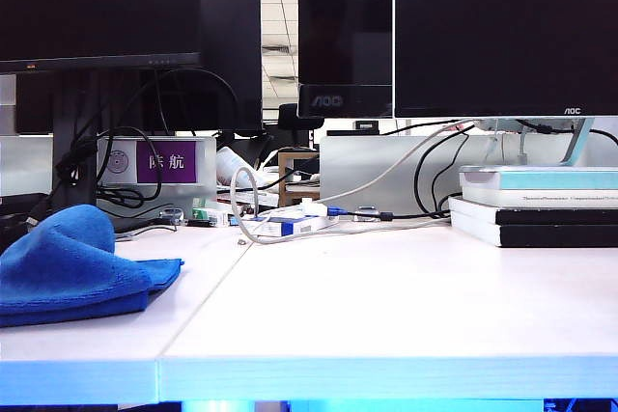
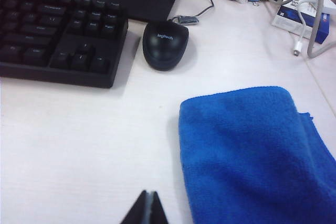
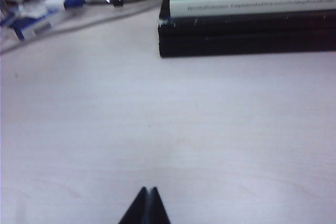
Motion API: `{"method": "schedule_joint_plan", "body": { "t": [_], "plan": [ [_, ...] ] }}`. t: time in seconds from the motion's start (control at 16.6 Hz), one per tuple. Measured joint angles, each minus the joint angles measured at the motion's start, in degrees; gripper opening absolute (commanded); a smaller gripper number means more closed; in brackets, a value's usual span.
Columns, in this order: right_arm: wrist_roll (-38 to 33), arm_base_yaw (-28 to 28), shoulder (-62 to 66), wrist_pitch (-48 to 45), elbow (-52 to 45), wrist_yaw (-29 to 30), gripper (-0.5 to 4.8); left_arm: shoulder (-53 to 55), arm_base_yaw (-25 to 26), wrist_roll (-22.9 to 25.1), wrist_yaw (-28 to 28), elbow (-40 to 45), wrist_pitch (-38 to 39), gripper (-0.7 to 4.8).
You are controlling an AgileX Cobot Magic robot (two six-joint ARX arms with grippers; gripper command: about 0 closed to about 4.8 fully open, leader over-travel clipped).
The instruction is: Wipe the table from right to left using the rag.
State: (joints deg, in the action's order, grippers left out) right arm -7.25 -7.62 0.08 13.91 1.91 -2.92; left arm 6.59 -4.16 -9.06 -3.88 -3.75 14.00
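The bright blue rag lies bunched on the white table at the far left of the exterior view. No arm shows in that view. In the left wrist view the rag lies loose on the table, a short way from my left gripper, which is shut and empty with its tips together over bare table. My right gripper is shut too, holding nothing, above bare table in front of a stack of books.
A black keyboard and black mouse sit beyond the rag. Stacked books stand at the right, with cables and small boxes behind the table's middle. Monitors line the back.
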Motion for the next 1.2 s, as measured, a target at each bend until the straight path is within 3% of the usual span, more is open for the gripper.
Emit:
{"method": "schedule_joint_plan", "body": {
  "t": [0.72, 0.9, 0.96, 1.2],
  "plan": [
    [-0.5, 0.0, 0.1, 0.1, 0.0, 0.0, -0.05, -0.2, 0.0, 0.0, 0.0, 0.0, 0.0, -0.04],
    [-0.5, 0.0, 0.1, 0.1, 0.0, 0.0, -0.05, -0.4, 0.0, 11.1, -3.4, 0.3, 0.1, -0.04],
    [-0.5, 0.0, 0.1, 0.1, 0.0, 0.0, -0.05, -1.2, 0.1, 12.8, -5.1, 1.3, 0.1, -0.04],
    [-0.5, 0.0, 0.1, 0.1, 0.0, 0.1, -0.05, -6.4, 4.4, 11.4, -4.2, 1.9, -1.3, -0.04]
  ]
}}
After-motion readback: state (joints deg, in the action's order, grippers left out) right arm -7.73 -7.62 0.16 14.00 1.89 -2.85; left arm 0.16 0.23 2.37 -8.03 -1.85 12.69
